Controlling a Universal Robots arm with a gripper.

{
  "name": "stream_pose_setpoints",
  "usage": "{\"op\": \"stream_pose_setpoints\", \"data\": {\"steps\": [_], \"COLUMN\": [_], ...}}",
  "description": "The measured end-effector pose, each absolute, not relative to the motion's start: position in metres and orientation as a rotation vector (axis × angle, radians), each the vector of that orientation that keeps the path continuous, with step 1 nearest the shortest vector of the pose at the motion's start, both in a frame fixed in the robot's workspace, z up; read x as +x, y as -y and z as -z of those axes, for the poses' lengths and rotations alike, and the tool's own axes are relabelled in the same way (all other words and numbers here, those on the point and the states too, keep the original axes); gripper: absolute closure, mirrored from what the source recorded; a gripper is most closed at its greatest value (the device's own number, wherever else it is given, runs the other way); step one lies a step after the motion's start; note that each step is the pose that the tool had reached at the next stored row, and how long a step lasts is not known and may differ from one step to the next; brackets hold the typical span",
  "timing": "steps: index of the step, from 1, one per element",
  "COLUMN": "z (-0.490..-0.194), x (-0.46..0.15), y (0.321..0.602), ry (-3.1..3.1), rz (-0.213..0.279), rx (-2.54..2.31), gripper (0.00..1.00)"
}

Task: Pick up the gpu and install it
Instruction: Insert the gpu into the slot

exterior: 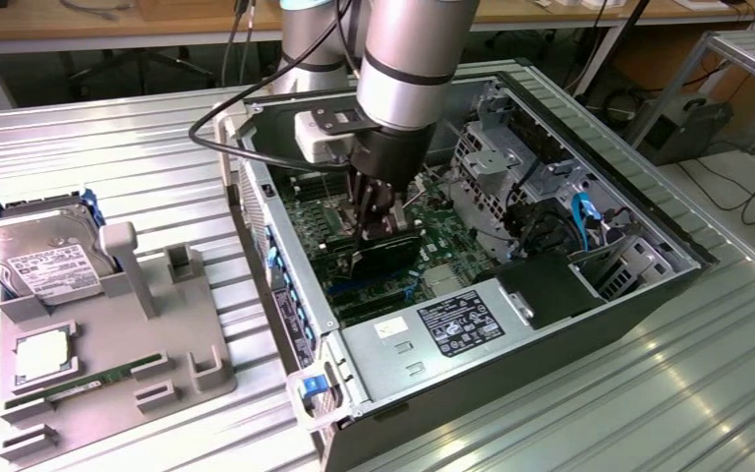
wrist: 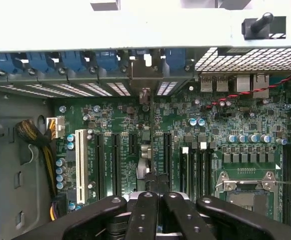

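My gripper (exterior: 377,232) reaches down into the open computer case (exterior: 640,295) and is shut on the gpu (exterior: 385,260), a thin black card held on edge just above the green motherboard (exterior: 450,236). In the wrist view the gripper (wrist: 155,196) has its black fingers (wrist: 143,215) pressed together. The gpu (wrist: 150,127) runs edge-on away from them, over an expansion slot. Its far end is by the rear slot openings (wrist: 144,75). Whether the card is seated in the slot I cannot tell.
Beside the case on the exterior view's left, a grey fixture (exterior: 154,364) holds a silver hard drive (exterior: 43,261), a processor (exterior: 39,356) and a green memory stick (exterior: 89,382). Inside the case are a power supply (exterior: 463,320), a drive cage (exterior: 495,157) and loose cables (exterior: 588,221).
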State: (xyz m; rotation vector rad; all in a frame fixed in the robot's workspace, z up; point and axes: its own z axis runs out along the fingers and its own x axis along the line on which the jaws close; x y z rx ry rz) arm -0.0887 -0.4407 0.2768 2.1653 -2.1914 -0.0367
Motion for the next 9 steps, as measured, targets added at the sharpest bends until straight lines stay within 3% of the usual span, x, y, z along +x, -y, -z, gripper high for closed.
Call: {"op": "stream_pose_setpoints", "data": {"steps": [9], "z": [-0.2743], "x": [-0.0888], "y": [0.4407], "ry": [2.190], "rz": [0.035], "rx": [2.164], "gripper": [0.89]}}
